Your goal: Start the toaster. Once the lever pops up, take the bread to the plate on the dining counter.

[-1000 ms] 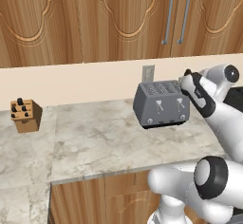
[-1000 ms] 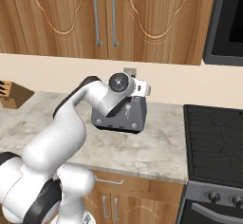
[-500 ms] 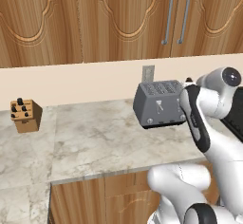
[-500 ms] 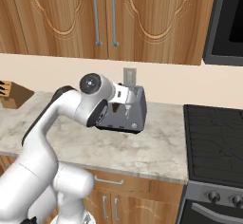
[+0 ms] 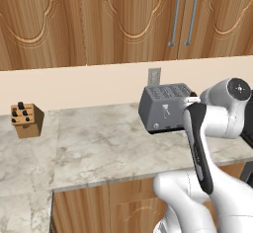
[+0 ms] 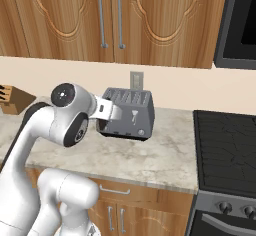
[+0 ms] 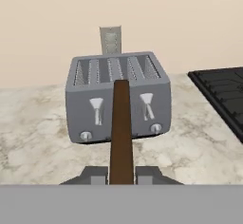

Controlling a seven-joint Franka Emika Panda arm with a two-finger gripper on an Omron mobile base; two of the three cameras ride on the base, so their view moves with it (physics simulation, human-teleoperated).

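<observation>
The arm is drawing back from the toaster (image 7: pixel 118 97), its jaws closed on the bread (image 7: pixel 121 133), held edge-on. The toaster is sitting at the back edge of the marbled worktop (image 5: pixel 94 143), beneath wooden cabinets (image 5: pixel 123 19), stove (image 6: pixel 227 150) alongside.

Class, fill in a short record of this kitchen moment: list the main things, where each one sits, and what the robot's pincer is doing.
toaster: grey, four slots, on the marbled worktop, front facing the hand camera
levers: two pale ones on the toaster's front
bread: thin dark-brown slice, edge-on in hand view, in front of the toaster
pincer: shut on the bread, held short of the toaster
knife block: on the worktop's far left in left base view
stove: black, right of the toaster in right base view
</observation>
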